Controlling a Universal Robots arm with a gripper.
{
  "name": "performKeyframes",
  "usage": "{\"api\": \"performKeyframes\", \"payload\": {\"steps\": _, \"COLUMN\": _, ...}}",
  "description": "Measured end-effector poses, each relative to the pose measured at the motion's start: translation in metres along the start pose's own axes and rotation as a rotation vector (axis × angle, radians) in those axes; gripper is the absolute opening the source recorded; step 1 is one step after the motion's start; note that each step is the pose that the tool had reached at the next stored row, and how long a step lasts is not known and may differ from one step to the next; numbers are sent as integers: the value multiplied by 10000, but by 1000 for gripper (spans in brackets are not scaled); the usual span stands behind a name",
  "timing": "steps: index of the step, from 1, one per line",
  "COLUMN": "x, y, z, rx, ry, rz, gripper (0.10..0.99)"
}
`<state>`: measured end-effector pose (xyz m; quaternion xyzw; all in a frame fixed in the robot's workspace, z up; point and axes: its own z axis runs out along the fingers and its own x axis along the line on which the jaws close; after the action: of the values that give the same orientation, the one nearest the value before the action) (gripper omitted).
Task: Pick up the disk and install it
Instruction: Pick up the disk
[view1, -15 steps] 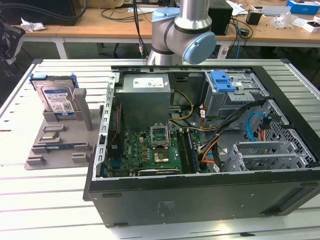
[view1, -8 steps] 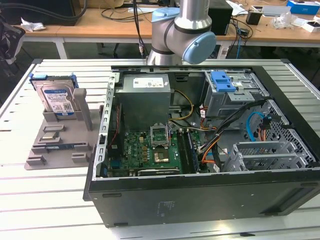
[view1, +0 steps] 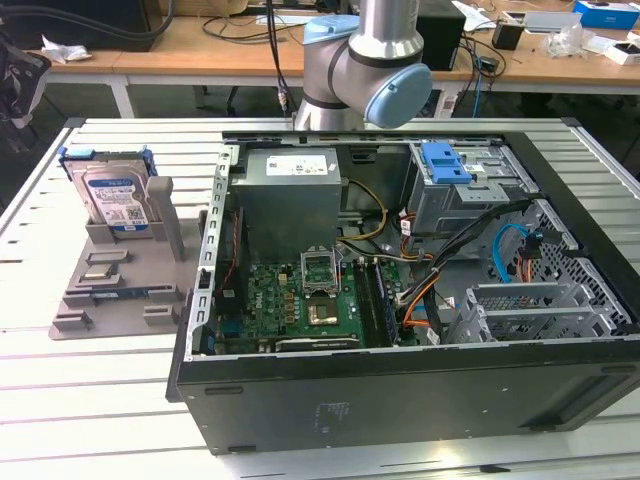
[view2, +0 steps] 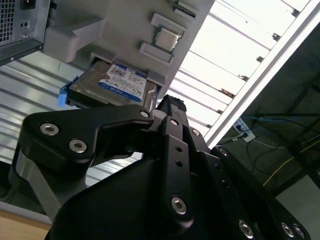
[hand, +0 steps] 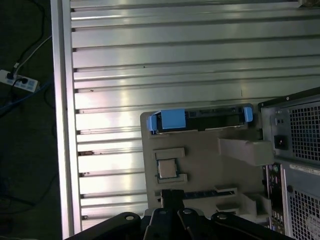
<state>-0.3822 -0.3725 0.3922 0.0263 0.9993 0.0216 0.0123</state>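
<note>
The disk (view1: 115, 195), a silver hard drive with a white-and-blue label and blue rails, stands on edge in a grey holder (view1: 110, 285) at the exterior view's left, beside the open computer case (view1: 400, 300). In the second wrist view the disk (view2: 112, 85) lies just beyond my gripper (view2: 172, 104), whose black fingers meet at one tip with nothing between them. The first wrist view looks down on the disk (hand: 200, 116) edge-on, with the gripper (hand: 172, 194) hovering over the holder (hand: 200, 160), apart from the disk.
Inside the case, a grey drive bay (view1: 470, 195) carries a blue plastic bracket (view1: 445, 160). A small square chip (hand: 166, 169) sits in the holder. The slatted metal table (hand: 150, 60) ends at an edge, with a power strip (hand: 17, 80) on the floor beyond.
</note>
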Motion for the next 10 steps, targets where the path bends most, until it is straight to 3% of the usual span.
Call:
{"api": "performKeyframes", "payload": {"steps": 5, "x": -1, "y": -1, "z": 0, "rx": 32, "ry": 29, "rz": -704, "gripper": 106}}
{"api": "performKeyframes", "payload": {"steps": 7, "x": 0, "y": 0, "z": 1, "rx": 322, "ry": 41, "rz": -1116, "gripper": 106}}
{"api": "performKeyframes", "payload": {"steps": 10, "x": -1, "y": -1, "z": 0, "rx": 353, "ry": 50, "rz": -1408, "gripper": 106}}
